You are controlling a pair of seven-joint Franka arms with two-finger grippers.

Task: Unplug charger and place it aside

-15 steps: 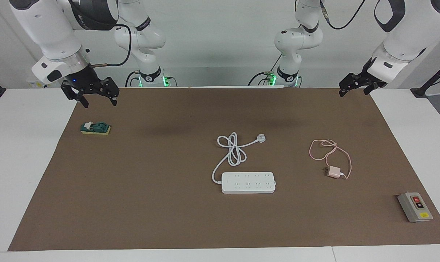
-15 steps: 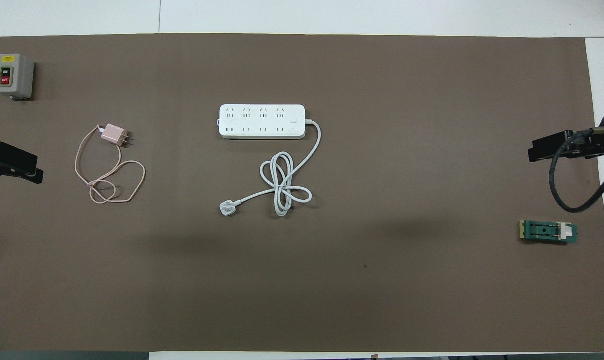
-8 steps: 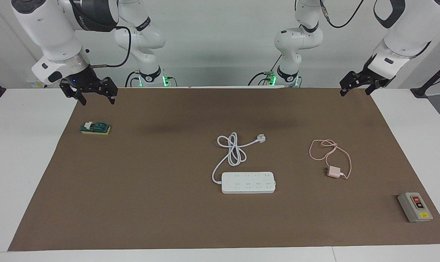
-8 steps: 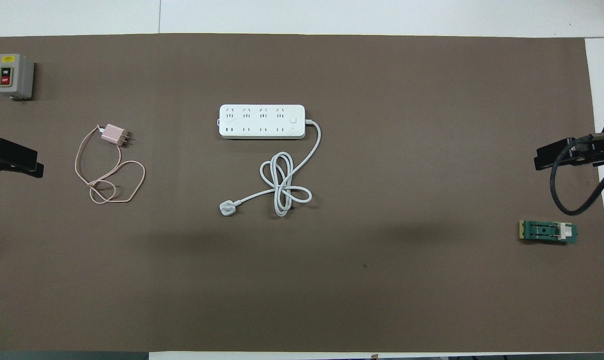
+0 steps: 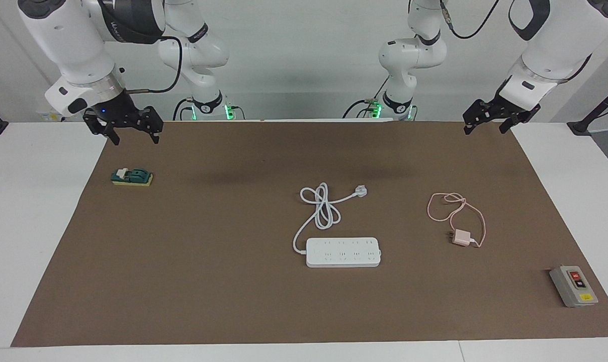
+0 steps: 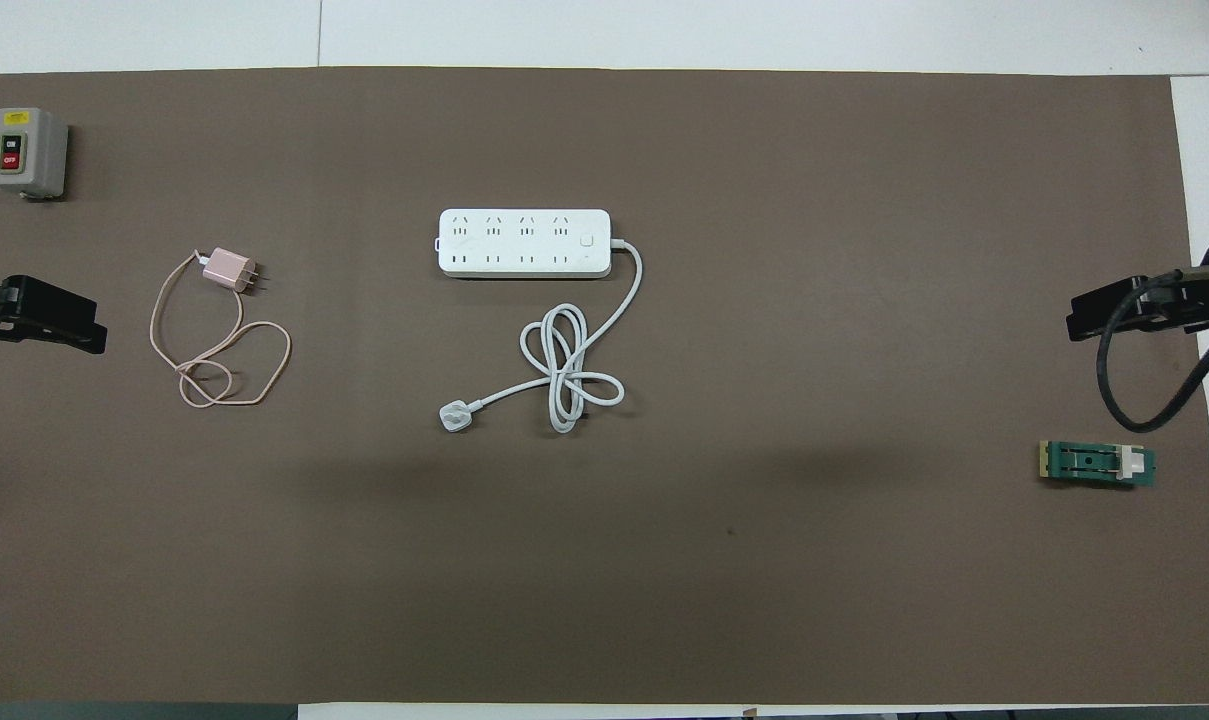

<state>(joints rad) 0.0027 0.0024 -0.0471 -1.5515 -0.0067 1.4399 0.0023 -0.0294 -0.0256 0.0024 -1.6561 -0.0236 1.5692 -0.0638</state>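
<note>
The pale-pink charger lies loose on the brown mat, prongs free, with its thin pink cable looped on the side nearer the robots. It sits beside the white power strip, toward the left arm's end, and also shows in the overhead view. No plug is in the strip. My left gripper hangs open and empty in the air over the mat's edge at its own end. My right gripper hangs open and empty over the mat's other end.
A grey switch box with a red switch and a yellow label stands farther from the robots than the charger, at the left arm's end. A small green and yellow part lies under the right gripper's end. The strip's thick white cord coils nearer the robots.
The left gripper has shifted slightly inward over the mat toward the charger. The right gripper has barely moved. Nothing on the mat has moved.
</note>
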